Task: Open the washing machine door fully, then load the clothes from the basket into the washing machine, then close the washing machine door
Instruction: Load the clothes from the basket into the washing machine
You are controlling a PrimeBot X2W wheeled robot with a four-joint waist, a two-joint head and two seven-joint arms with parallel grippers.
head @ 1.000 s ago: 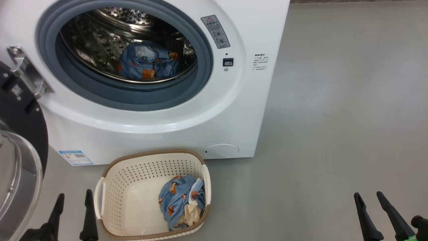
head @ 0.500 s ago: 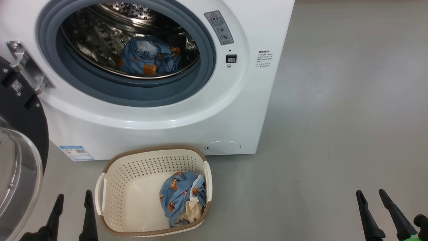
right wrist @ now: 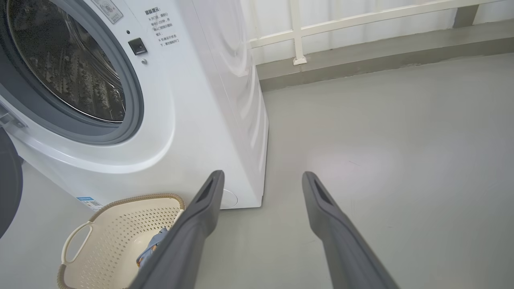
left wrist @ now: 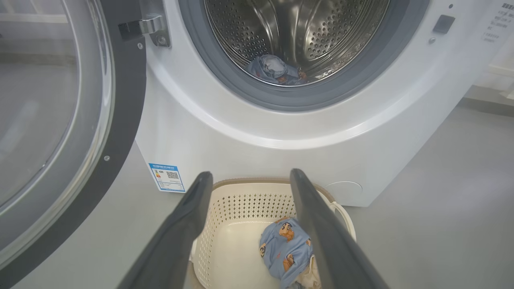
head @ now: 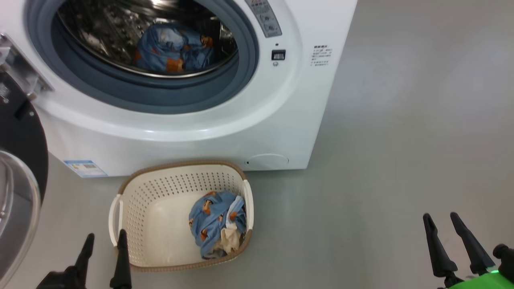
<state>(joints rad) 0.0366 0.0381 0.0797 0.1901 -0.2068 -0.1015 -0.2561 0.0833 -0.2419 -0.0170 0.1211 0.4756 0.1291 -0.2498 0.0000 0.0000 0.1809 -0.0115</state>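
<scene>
Clothes (head: 216, 216) in basket (head: 160, 188); both jaws wide, empty.

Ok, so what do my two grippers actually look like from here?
The left gripper and right gripper each have two long, matte dark-grey fingers tapering to blunt tips. The right one's fingers show a shallow recess near the tip, and a bright green part sits at its base.

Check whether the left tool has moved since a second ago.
Yes. Against the basket, the left tool has shifted right in the head view: one fingertip now overlaps the basket's left rim.
</scene>
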